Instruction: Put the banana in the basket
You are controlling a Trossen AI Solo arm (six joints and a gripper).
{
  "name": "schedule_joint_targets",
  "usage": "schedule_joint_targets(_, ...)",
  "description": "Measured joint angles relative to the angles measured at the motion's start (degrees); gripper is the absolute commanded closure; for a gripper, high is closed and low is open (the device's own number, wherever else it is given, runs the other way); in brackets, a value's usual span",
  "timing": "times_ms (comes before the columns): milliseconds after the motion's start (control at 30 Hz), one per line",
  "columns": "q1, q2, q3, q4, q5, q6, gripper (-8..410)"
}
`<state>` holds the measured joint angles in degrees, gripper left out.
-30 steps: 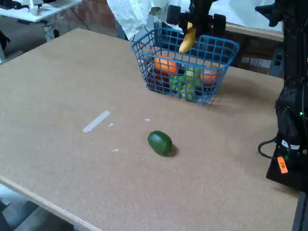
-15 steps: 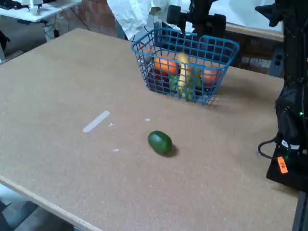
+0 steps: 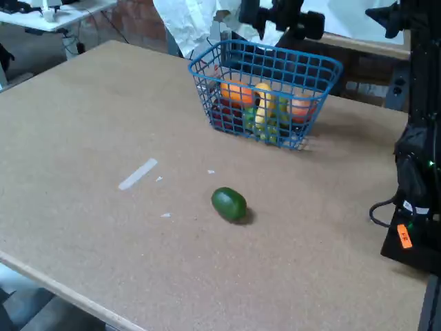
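- We see the banana (image 3: 264, 103) inside the basket (image 3: 313, 63), propped among the other fruit (image 3: 236, 92), so we judge the placing done.
- Above the basket's far rim hangs our gripper (image 3: 279, 15); it carries nothing, but we cannot tell how its fingers stand.
- The green fruit (image 3: 229, 204) lies on the table (image 3: 83, 138), well in front of the basket.

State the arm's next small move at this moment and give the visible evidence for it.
Probably lift the gripper clear of the basket. The banana already lies inside among the other fruit, and the gripper above the far rim holds nothing visible. The green fruit on the table is not part of the job.
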<state>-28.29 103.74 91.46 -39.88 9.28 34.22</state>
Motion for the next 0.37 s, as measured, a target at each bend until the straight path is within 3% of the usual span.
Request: schedule_joint_targets(367,0.0,-7.6,0.0,1.4,0.0,0.0,166)
